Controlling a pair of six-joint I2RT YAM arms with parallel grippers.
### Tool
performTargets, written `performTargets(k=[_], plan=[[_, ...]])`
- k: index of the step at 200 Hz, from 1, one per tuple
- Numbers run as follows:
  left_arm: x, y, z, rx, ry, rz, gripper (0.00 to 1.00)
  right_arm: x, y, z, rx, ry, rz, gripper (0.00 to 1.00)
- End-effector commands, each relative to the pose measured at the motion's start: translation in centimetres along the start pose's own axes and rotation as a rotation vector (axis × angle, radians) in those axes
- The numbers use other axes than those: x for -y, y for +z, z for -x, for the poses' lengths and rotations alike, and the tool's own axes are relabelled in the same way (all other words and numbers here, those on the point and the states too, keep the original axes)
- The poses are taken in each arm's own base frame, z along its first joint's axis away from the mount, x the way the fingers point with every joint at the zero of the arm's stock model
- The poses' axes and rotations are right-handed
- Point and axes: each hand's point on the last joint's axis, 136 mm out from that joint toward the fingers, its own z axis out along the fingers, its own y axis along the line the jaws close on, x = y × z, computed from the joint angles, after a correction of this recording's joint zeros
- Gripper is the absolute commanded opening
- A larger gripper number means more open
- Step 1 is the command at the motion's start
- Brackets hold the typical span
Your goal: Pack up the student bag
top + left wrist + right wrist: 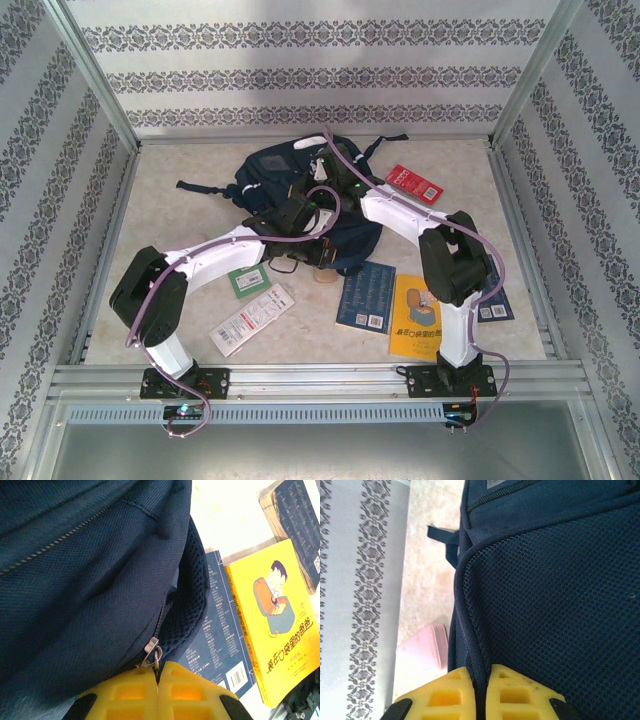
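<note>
Robot test cell in a lab, not a real room: aluminium-profile frame (98,85) boxes in a marble-look tabletop (190,165), with patterned wallpaper panels (300,75) as walls. Left arm (215,250) and right arm (455,265) are bolted to a slotted rail (320,380) at the near edge, purple cables (497,272) exposed. A student bag (270,170) and loose books (365,297) lie scattered on the tabletop.
</note>
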Motion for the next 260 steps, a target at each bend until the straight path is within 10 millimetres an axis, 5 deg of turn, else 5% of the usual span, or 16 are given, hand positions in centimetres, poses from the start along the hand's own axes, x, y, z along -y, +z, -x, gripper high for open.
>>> performTargets(k=[1,17,38,84,118,140,185,203,260], plan=[[2.4,0.2,1.4,0.042,0.028,-0.046,0.00,-6.3,-0.1,1.2,0.084,-0.031,0.185,0.14],[2.0,0.0,1.3,0.043,0.036,-0.020,0.00,-6.0,-0.9,1.4,0.100,-0.052,0.164,0.39],[1.5,-0.5,0.8,0.038,0.055,0.002,0.00,-5.0,-3.3,1.9,0.141,-0.105,0.095,0.54],[0.1,-1.7,0.1,0.045,0.061,0.023,0.00,-2.2,-9.7,3.6,0.192,-0.187,0.001,0.57],[-0.5,-3.0,0.2,0.063,0.069,0.027,0.00,5.6,-14.0,4.5,0.236,-0.157,-0.221,0.54],[-0.9,-3.8,0.6,0.072,0.068,0.024,0.00,11.2,-15.9,3.3,0.232,-0.005,-0.298,0.55],[-2.2,-5.9,1.2,0.083,0.063,0.041,0.00,16.5,-15.7,-0.3,0.205,0.148,-0.302,0.64],[-2.5,-6.8,1.2,0.088,0.061,0.044,0.00,17.1,-14.7,-0.9,0.168,0.194,-0.259,0.74],[-3.7,-8.9,0.3,0.114,0.045,0.045,0.00,17.6,-10.9,-0.7,0.145,0.335,-0.120,0.70]])
